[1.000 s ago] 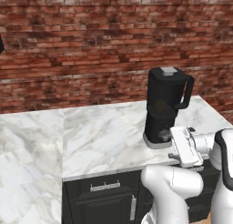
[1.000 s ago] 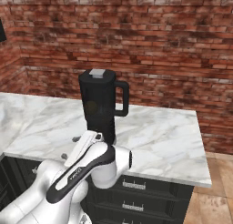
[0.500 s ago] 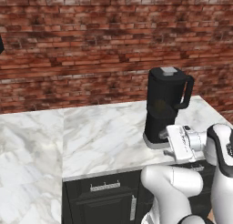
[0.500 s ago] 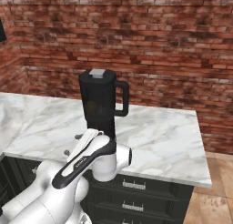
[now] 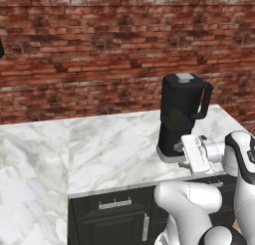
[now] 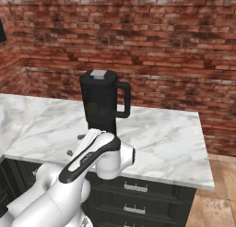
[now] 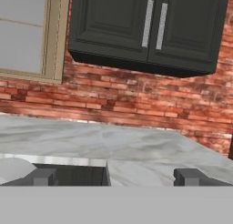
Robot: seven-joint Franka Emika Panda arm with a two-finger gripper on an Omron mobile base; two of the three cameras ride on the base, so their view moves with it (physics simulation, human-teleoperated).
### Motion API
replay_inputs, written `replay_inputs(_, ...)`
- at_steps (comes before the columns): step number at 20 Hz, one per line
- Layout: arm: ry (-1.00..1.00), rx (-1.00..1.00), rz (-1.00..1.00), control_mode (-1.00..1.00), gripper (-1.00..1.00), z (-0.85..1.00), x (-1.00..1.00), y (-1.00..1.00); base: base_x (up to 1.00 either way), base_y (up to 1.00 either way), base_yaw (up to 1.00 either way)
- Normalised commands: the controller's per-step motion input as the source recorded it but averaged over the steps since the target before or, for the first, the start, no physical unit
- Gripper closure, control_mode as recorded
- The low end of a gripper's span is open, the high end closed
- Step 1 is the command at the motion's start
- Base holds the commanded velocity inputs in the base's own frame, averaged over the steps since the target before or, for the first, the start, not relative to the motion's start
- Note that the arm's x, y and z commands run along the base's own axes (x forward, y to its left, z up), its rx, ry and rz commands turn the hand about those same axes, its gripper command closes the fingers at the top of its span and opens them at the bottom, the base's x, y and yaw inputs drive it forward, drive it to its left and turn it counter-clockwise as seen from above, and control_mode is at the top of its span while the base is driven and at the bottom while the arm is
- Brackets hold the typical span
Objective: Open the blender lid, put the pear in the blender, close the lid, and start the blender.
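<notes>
white-veined marble counter [image 5: 109, 154] running along a red brick wall [image 5: 99, 50], with dark lower cabinets [image 6: 152, 194] and metal drawer pulls beneath; wood floor at the lower right of the right base view. counter turns a corner at the left and ends at a free edge on the right. in the hand view, a further stretch of marble, brick above it, one black upper cabinet [image 7: 150, 27] with two doors and two vertical bar handles, and one pale-framed window [image 7: 27, 32] at the left.

one blender [image 5: 180, 117], upright near the front edge of the counter toward its right end, looped handle facing the right end. one blender lid [image 5: 183, 80] seated flat on the jar, grey cap centred. something dim and yellowish inside the dark jar [image 6: 93, 109], too murky to name.

one gripper [image 5: 180, 153] low against the blender's flared base, at the front edge of the counter. fingertips [image 7: 44, 176] in the hand view set well apart, nothing between them, not touching the base as far as visible.
</notes>
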Motion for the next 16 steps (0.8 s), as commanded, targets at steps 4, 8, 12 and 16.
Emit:
replay_inputs(4, 0.00, 0.00, 0.00, -1.00, -1.00, 0.00, 0.01, 0.00, 0.00, 0.00, 0.00)
replay_inputs(8, 0.00, 0.00, 0.00, -1.00, -1.00, 0.00, 0.00, 0.00, 0.00, 0.00, 0.00)
replay_inputs(12, 0.00, 0.00, 0.00, -1.00, -1.00, 0.00, 0.00, 0.00, 0.00, 0.00, 0.00)
replay_inputs(16, 0.00, 0.00, 0.00, -1.00, -1.00, -0.06, 0.00, 0.03, 0.00, 0.00, 0.00)
